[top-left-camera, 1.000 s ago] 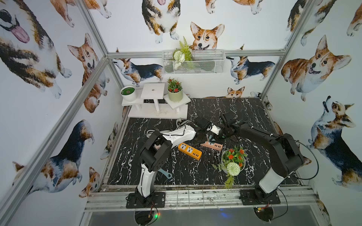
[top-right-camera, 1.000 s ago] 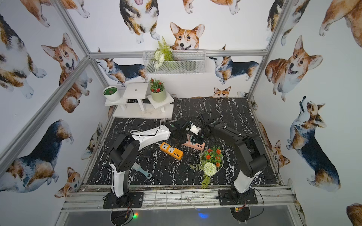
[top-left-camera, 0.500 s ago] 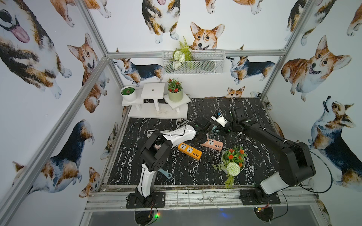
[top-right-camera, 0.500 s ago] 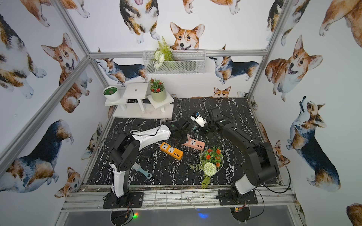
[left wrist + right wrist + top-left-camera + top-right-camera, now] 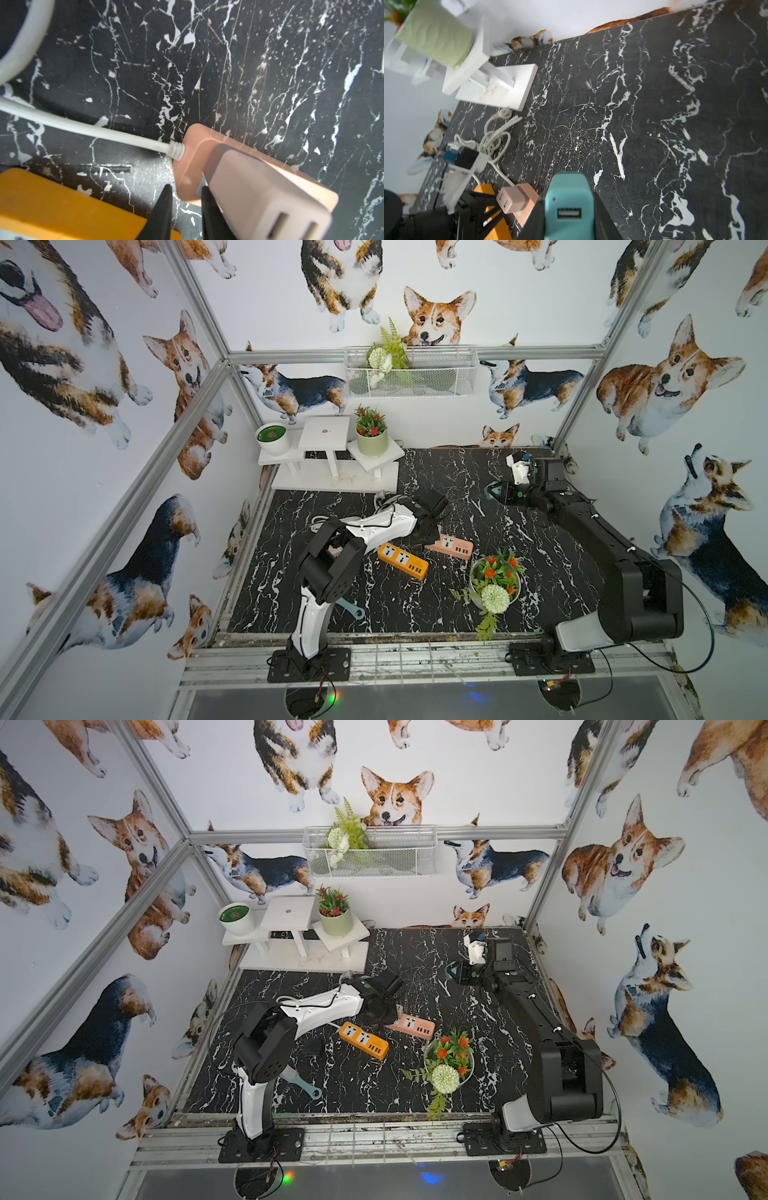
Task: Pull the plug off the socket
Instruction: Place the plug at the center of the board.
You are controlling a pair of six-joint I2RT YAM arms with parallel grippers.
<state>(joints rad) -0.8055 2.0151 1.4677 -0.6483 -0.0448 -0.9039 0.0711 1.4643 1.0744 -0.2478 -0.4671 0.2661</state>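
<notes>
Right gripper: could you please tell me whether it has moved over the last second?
Yes. The right gripper, shut on the teal plug, has pulled away from the pink power strip toward the back wall.

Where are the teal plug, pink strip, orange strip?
teal plug (image 5: 569, 192): right wrist view, USB-port face
pink strip (image 5: 453, 546): in a top view, top face
orange strip (image 5: 402, 560): in a top view, top face

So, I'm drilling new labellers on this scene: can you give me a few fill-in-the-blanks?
The right claw holds a plug coloured ___. The left claw grips the pink strip, whose cable is ___. The adapter plugged into it shows ___ slots.
Missing: teal; white; two.
</notes>
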